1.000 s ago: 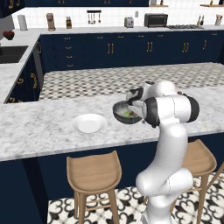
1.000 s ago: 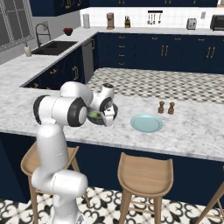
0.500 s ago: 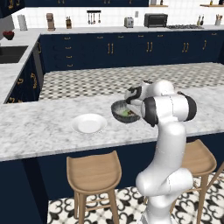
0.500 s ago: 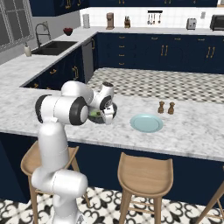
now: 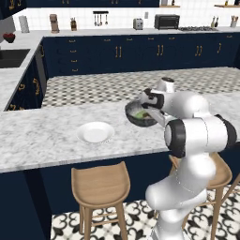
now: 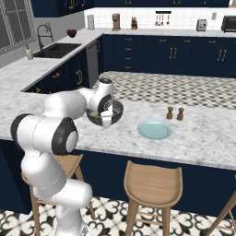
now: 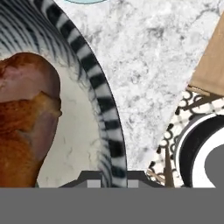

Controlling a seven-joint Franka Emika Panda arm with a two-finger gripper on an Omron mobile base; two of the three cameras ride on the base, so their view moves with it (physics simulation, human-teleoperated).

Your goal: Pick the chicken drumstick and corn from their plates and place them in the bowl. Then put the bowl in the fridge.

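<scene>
Glossy white arm [image 5: 197, 140], dark joints

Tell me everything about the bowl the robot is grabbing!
The bowl is round and deep, dark grey outside, with a dark-and-light striped rim and a pale speckled inside. It looks like pottery. It is at the marble counter, between the white plate and the pale blue plate. The brown chicken drumstick lies inside, and something green too. The pincer sits astride its rim; the bowl is lifted.

Wooden stools [image 5: 100, 186], salt and pepper shakers [image 6: 175, 113], sink [image 6: 56, 50], toaster [image 5: 138, 23]
</scene>
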